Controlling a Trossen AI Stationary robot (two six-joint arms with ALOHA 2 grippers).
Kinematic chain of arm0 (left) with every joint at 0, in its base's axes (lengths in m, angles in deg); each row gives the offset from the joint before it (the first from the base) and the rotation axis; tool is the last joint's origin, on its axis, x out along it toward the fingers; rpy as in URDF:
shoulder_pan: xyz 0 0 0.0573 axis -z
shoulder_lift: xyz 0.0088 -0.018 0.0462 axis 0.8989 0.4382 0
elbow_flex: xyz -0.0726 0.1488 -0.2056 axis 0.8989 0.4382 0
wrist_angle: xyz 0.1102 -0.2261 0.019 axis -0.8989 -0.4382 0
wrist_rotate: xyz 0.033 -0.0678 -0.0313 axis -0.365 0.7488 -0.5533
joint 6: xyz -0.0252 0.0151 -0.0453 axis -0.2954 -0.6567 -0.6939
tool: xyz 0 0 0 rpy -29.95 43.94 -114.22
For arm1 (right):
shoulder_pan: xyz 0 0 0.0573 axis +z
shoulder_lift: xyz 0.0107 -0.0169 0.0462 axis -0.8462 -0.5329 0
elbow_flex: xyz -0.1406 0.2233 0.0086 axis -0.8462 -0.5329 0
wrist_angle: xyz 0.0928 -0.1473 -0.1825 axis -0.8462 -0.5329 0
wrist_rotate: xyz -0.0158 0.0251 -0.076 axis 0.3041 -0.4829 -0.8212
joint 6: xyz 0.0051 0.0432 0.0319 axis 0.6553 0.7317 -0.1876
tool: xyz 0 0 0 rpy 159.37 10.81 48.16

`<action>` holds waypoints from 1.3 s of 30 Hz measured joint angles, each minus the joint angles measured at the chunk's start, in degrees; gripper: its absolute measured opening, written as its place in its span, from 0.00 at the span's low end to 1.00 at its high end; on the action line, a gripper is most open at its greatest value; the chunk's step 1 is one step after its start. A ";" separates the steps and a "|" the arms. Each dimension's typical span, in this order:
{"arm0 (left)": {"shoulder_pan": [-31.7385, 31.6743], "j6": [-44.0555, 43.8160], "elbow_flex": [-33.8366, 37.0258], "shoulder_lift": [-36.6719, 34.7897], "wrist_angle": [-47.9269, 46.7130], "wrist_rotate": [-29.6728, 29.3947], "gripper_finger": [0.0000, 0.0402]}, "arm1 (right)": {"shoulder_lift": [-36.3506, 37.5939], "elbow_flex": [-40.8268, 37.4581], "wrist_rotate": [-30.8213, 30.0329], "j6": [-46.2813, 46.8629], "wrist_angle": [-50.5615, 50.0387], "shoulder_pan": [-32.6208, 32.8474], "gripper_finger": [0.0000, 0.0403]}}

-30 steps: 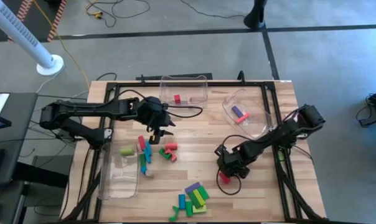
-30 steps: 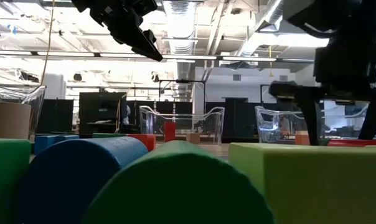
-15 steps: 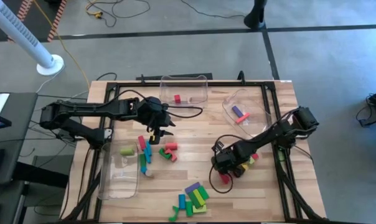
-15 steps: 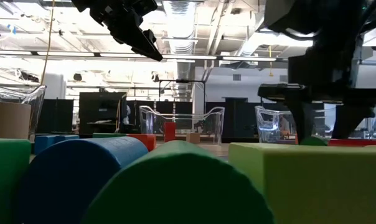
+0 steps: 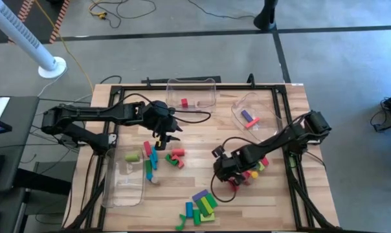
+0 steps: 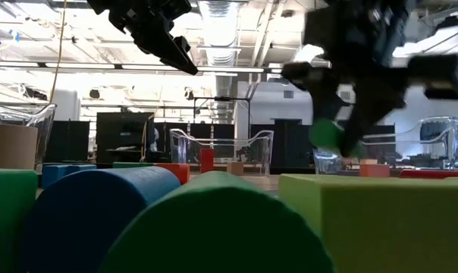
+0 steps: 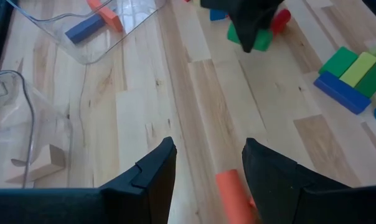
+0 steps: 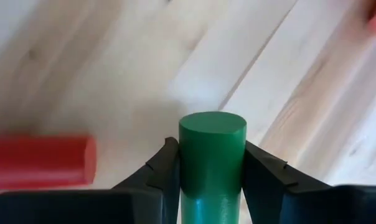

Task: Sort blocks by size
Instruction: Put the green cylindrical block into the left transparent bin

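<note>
Item, green cylinder: clamped on its side between the fingers of my right end effector, clear of the desk, red cylinder lying beside and below; I judge a level, steady carry toward the matching bin best.
</note>
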 joint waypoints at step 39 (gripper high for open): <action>1.08 16.47 -0.04 0.00 19.79 23.02 0.44 | 7.63 20.08 2.64 -20.55 20.72 -0.13 0.39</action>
